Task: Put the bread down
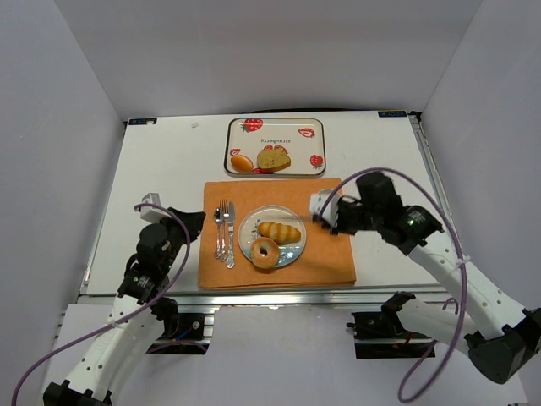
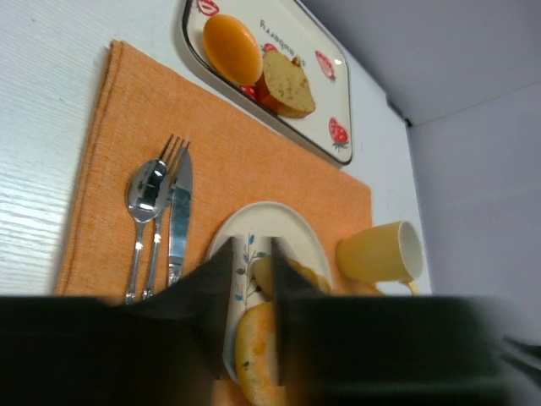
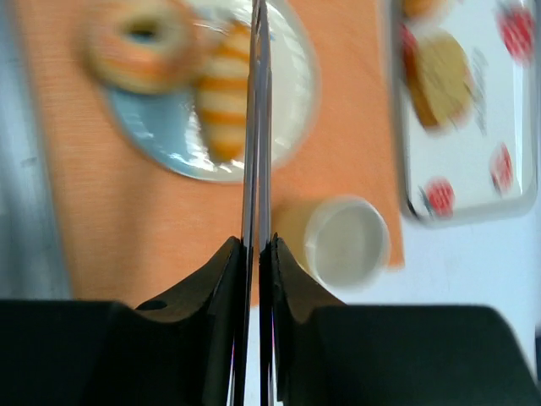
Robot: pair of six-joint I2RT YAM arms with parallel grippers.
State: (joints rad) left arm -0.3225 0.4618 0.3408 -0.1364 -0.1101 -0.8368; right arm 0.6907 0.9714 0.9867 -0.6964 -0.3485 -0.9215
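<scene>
Clearing the right gripper [image 1: 324, 218] looks like the step in hand. The striped roll [image 1: 279, 231] already lies on the plate [image 1: 245, 228] beside a doughnut [image 1: 265, 251], near the middle of the table's near edge. To do this well I would lift straight up before swinging away, since the cup [image 1: 321, 203] sits just under the wrist and a sideways sweep could knock it. From above, the right arm reaches in from the near right corner, elbow bent and forearm pointing left across the orange placemat [image 1: 330, 254]. The left gripper [image 1: 193, 222] hangs back by the near left corner, aimed at the mat's left side. A bun [image 1: 242, 162] and a slice [image 1: 273, 158] wait on the tray [image 1: 319, 127] at the far edge.

In the left wrist view, the left gripper [image 2: 252, 245] has its fingers slightly spread, with nothing between them but the sight of the plate. It is held low and level, looking across the knife [image 2: 180, 211] toward the cup [image 2: 380, 251], which stands upright.

In the right wrist view, the right gripper [image 3: 259, 51] has its jaws nearly closed on something thin and shiny. It points down near the plate's right side, with the cup [image 3: 342, 241] just beside the fingers, though I cannot tell whether they touch
</scene>
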